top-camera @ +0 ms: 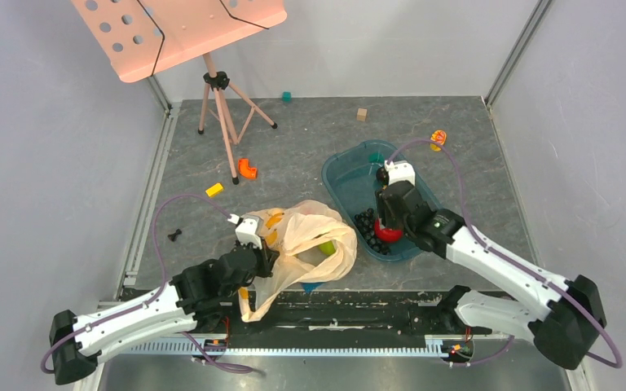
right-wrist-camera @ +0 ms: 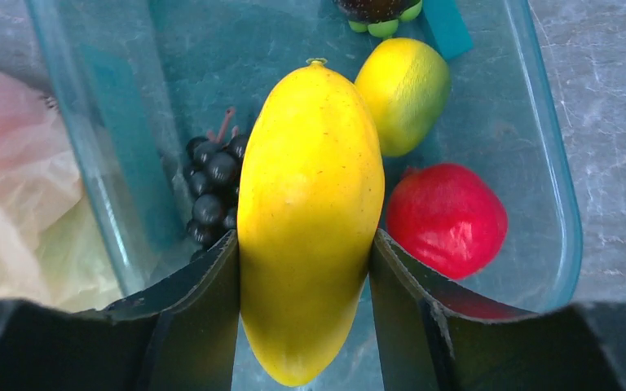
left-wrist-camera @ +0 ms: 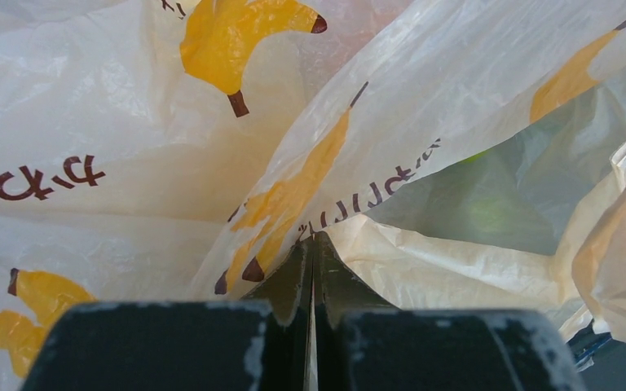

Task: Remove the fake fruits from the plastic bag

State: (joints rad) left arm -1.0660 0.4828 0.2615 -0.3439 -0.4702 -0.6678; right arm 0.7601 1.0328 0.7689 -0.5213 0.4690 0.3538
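right end effector grasping yellow fruit, stem forward, left end effector pinching bag

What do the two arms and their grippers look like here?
The left arm and right arm have white link shells, black joints and bases, a purple cable looping along each. The left gripper and right gripper have black bodies topped by a white camera block, and dark wedge-shaped fingers with scuffed pale edges.
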